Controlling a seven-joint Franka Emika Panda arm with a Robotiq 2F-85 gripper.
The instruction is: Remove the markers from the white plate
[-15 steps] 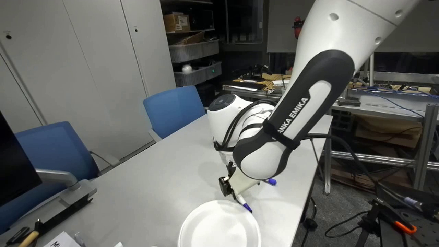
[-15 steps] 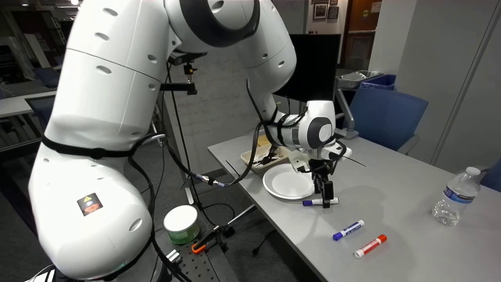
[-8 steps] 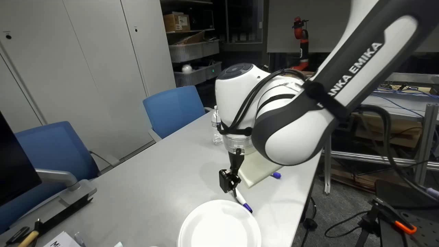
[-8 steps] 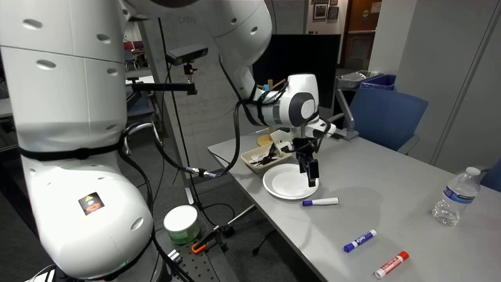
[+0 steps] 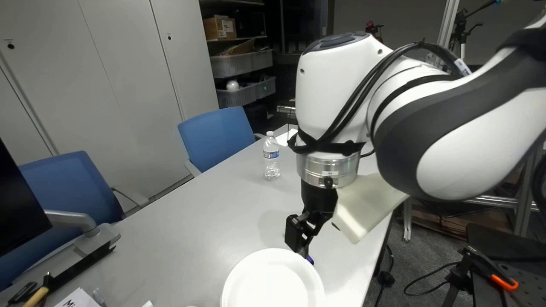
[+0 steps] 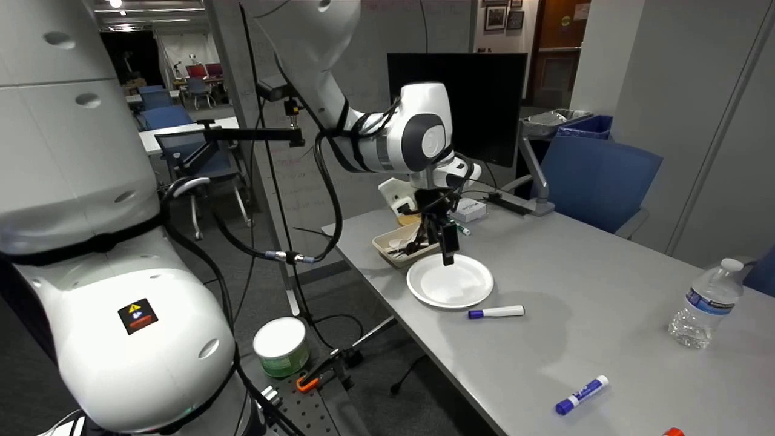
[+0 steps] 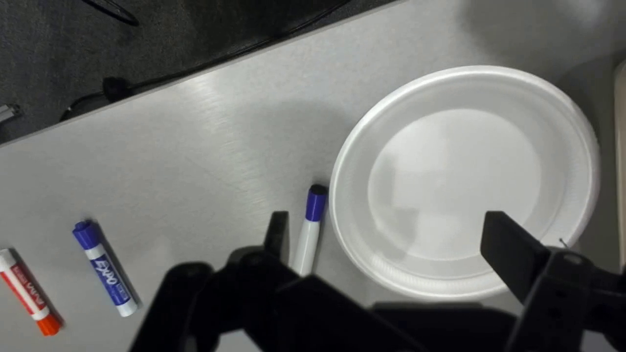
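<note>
The round white plate [image 6: 451, 297] holds no markers; it also shows in the wrist view [image 7: 455, 183] and an exterior view [image 5: 273, 277]. A white marker with a blue cap [image 6: 496, 312] lies on the table beside the rim, also in the wrist view [image 7: 310, 230]. A blue-labelled marker [image 6: 582, 395] and a red-capped marker [image 7: 29, 293] lie farther off; the red one is mostly cut off in an exterior view [image 6: 673, 432]. My gripper [image 7: 386, 230] is open and empty above the plate's edge, its fingers wide apart. Both exterior views show it raised [image 6: 448, 242] [image 5: 298, 238].
A beige tray [image 6: 381, 245] with utensils stands behind the plate. A white box [image 6: 470, 210] and a green-ended pen [image 6: 463, 229] lie beyond. A clear water bottle [image 6: 705, 303] stands across the table. A monitor [image 6: 457, 109] and blue chairs [image 5: 216, 136] border the table.
My gripper has risen off the marker beside the plate and moved over the plate; that marker stayed put. The blue-labelled and red-capped markers have shifted along the table, away from the plate.
</note>
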